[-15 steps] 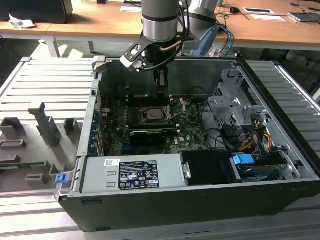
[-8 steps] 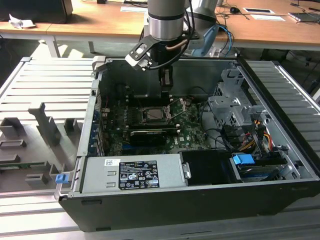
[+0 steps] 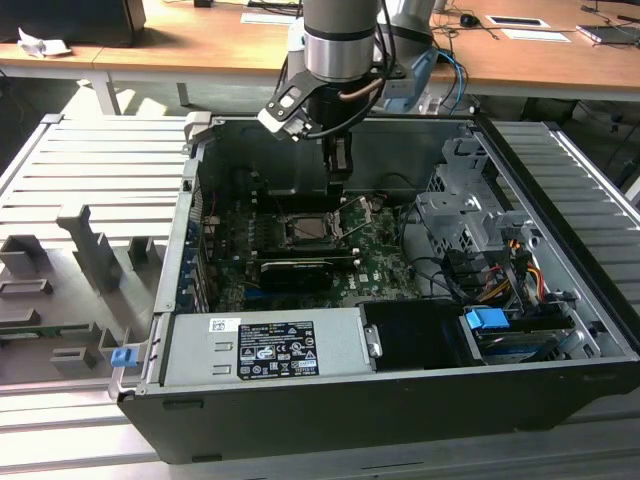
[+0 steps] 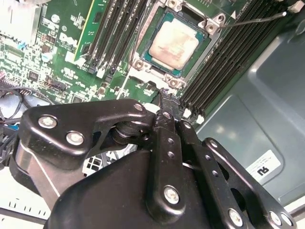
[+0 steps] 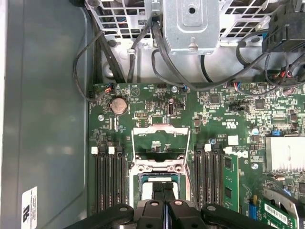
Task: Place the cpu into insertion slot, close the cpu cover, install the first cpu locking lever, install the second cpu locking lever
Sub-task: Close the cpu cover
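Grey slatted bench (image 3: 70, 440) up front, and on it the open computer case (image 3: 400, 420), with the power supply box (image 3: 265, 345) nearest the exterior camera. Moving in, we get the green motherboard (image 3: 380, 265), and at its middle the insertion slot (image 3: 310, 228). The cpu (image 4: 176, 40) lies inside it, pale face up. Look at the cpu cover (image 5: 161, 138): flipped back off the socket, not yet closed. One locking lever (image 4: 252, 20) sticks out as a thin wire over the memory slots (image 4: 228, 62).

Above, the gripper (image 3: 338, 176) hangs at about one o'clock of the slot in the exterior view, fingers pressed together on nothing.

Trouble I'd watch for:
- Those closed tips could come down on the bare chip, shifting it or pressing it crooked onto the contacts.
- The tips could skate off the thin cover frame.
- The raised wire could snag a finger.

Far back, at twelve o'clock, wooden desks (image 3: 200, 50).
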`<action>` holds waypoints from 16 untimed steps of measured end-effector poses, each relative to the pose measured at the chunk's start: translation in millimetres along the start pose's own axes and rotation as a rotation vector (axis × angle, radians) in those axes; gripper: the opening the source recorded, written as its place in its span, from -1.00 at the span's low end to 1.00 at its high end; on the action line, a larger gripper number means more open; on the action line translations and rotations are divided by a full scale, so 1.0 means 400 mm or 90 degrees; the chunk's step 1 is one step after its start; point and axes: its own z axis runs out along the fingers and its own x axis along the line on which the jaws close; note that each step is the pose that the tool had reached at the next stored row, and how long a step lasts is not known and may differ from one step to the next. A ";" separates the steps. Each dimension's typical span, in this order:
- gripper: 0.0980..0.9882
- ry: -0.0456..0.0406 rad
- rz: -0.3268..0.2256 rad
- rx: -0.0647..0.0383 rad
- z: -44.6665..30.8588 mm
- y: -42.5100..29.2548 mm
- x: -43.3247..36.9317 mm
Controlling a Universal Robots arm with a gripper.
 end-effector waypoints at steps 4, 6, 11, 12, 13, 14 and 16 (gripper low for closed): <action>-0.98 0.0000 0.000 0.000 0.001 0.009 0.000; -0.98 0.0000 0.000 0.000 0.001 0.013 0.000; -0.98 0.0000 0.000 0.000 0.002 0.023 0.001; -0.98 0.0000 0.000 0.000 0.002 0.027 0.001; -0.98 0.0000 0.000 0.000 0.002 0.029 0.001; -0.98 0.0000 0.000 0.000 0.002 0.031 0.001; -0.98 0.0000 0.000 0.000 0.003 0.036 0.001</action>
